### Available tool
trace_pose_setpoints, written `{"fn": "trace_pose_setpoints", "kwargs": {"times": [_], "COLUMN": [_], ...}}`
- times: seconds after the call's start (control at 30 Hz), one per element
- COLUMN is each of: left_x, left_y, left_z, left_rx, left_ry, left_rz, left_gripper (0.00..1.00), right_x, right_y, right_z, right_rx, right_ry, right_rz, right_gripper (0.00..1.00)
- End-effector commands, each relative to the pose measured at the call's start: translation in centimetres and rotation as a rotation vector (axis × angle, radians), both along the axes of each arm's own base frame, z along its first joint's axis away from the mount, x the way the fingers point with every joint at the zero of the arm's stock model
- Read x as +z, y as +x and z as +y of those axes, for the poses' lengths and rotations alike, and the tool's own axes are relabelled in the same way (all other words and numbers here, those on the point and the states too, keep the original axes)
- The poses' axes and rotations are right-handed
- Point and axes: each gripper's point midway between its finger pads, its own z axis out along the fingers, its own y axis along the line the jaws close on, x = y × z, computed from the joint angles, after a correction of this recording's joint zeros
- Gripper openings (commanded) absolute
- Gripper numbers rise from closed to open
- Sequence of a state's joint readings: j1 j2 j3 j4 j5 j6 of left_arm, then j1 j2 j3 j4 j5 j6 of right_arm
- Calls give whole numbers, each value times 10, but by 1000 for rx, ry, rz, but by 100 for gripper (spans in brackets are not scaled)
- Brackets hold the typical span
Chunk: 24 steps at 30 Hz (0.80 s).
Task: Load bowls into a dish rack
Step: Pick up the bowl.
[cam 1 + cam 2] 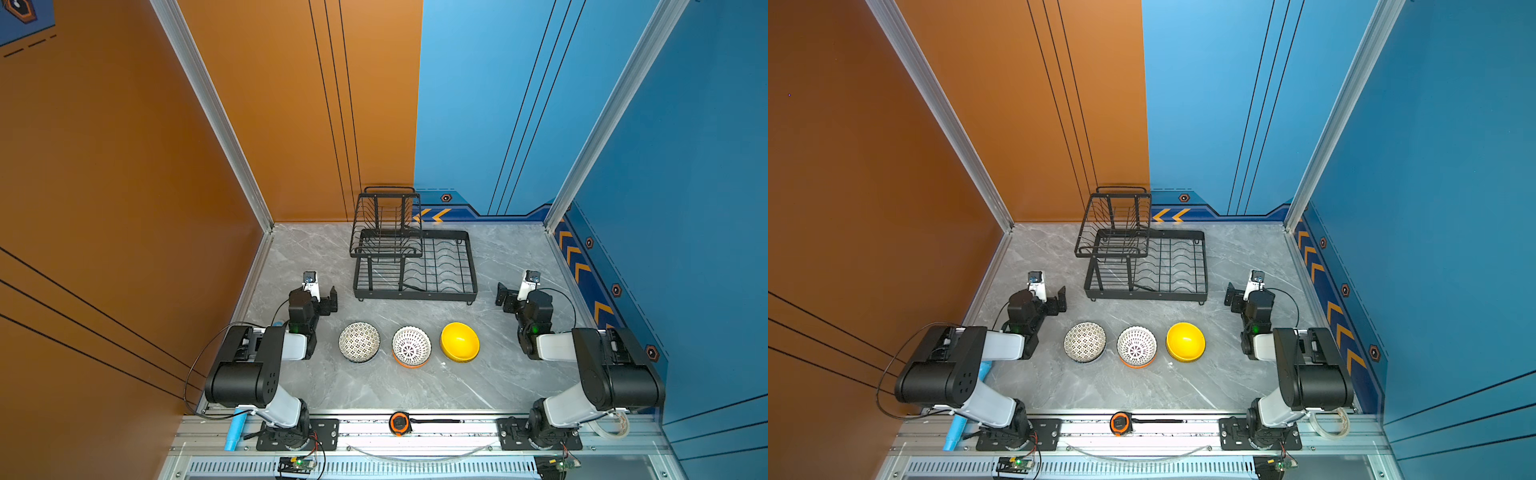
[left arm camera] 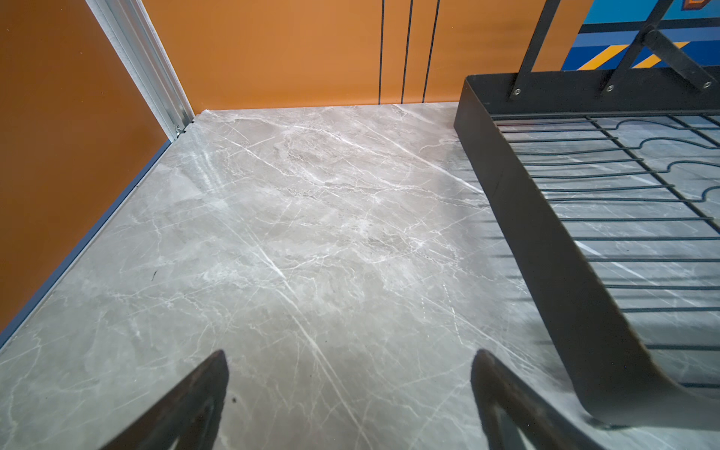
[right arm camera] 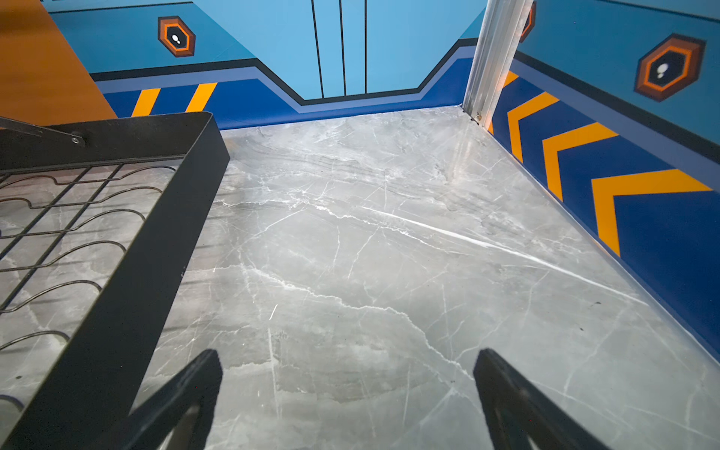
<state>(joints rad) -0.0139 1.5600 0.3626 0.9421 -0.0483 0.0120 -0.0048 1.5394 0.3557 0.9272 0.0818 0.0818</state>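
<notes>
**A:** What sort of surface is it?

**B:** A grey, marble-look tabletop veined in white. It is boxed in by an orange wall on the left and part of the back. A blue wall covers the rest, with yellow chevrons low down.

**A:** And the rack?

**B:** The dish rack stands toward the back of the table. It is black wire, with a flat lower tray of wavy slots and a raised basket over its left end.

**A:** The bowls?

**B:** They sit in a row on the marble in front of the rack, apart from it. There is a black-and-white patterned bowl, then a white lattice bowl nested in an orange bowl, then a yellow bowl.

**A:** Grippers?

**B:** The left gripper is near the rack's left front corner and the right gripper near its right front corner — both spread wide over bare marble, holding nothing. Each wrist view shows the rack's dark side wall just beside the fingers, not touching.
</notes>
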Motion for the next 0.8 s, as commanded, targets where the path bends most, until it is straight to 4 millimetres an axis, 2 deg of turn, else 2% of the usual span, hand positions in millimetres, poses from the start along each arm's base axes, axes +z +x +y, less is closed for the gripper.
{"fn": "trace_pose_setpoints", "kwargs": {"times": [0.0,0.3,0.43,0.6,0.77], "left_x": [1,3,18,34,53], "left_y": [3,3,-1,-11,-22], "left_z": [-1,1,8,21,18], "left_rx": [-10,10,70,163,191], "left_ry": [14,22,37,69,42], "left_rz": [2,1,-12,89,167], "left_gripper": [98,98,98,98,98], "right_x": [0,0,7,43,84], "right_y": [4,4,1,-12,-24], "right_z": [4,5,-2,-10,-10], "right_rx": [13,13,-32,-99,-121], "right_ry": [-5,-10,-14,-24,-2], "right_rz": [6,8,-7,-30,-12], "right_gripper": [100,100,100,100,100]}}
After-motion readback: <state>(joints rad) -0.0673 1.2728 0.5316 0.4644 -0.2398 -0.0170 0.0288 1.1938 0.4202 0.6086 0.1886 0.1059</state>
